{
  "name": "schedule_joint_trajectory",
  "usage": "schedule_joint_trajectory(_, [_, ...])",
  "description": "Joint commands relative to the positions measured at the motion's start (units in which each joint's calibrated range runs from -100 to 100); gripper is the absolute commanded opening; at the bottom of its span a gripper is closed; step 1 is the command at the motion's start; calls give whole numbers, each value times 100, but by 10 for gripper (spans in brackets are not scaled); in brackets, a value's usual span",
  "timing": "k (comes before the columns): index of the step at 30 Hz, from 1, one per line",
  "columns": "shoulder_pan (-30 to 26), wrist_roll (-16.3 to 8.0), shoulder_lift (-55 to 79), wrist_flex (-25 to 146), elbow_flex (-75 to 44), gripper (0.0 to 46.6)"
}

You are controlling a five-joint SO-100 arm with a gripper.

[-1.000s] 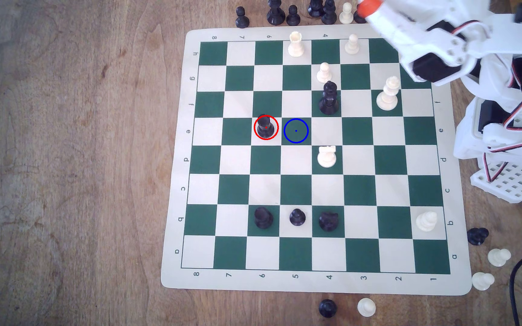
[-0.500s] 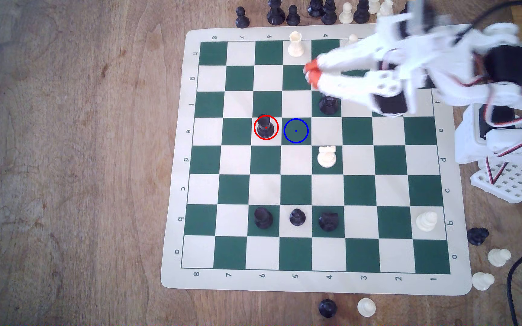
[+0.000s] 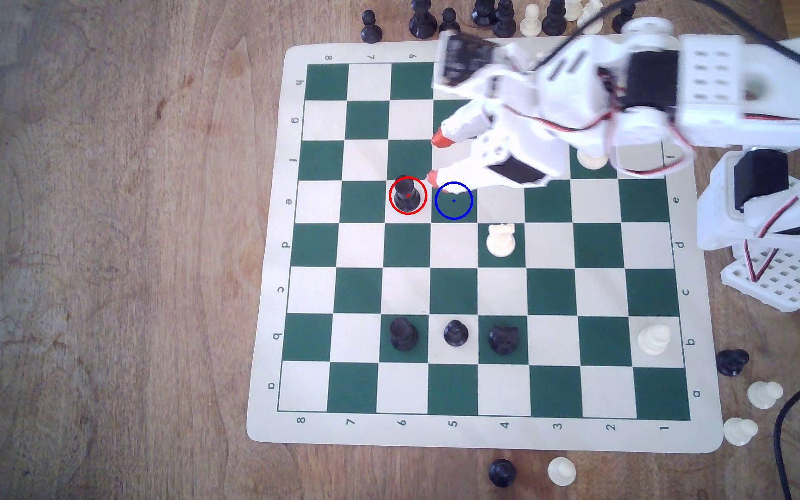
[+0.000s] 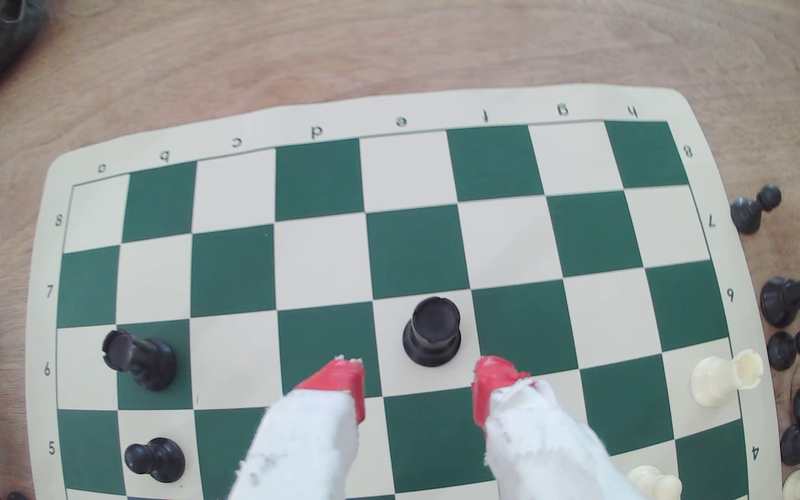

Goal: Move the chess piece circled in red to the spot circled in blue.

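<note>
Near the exterior frame's centre, black rook [image 3: 407,196] stands upright on its red-ringed cream square, beside the blue-ringed green square [image 3: 454,211]. End effector [image 3: 436,159] part open, empty, red fingertips [image 4: 347,384] just short of the rook.

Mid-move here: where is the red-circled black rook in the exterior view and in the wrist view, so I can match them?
Exterior view: the black rook stands on cream square e6, on the exterior view's left of the blue-ringed square.
Wrist view: the rook stands upright just beyond the open gripper.
Shared landmark: the second black rook on b6.
</note>
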Motion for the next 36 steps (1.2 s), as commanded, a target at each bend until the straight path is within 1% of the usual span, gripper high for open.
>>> schedule_joint_trajectory(1, [1,-29,623,104,-1006,128])
schedule_joint_trajectory(3, [-7,-54,988,178,-1296,142])
schedule_joint_trajectory(6, [-23,-176,1650,776,-2121,132])
schedule_joint_trajectory(10, [-31,-230,1964,948,-2447,134])
schedule_joint_trajectory(13, [-23,-313,2193,899,-2547,146])
schedule_joint_trajectory(15, [-15,-327,2363,808,-2592,153])
schedule_joint_trajectory(24, [47,-313,3102,612,-2955,162])
schedule_joint_trajectory(36, [79,-274,3306,514,-2964,170])
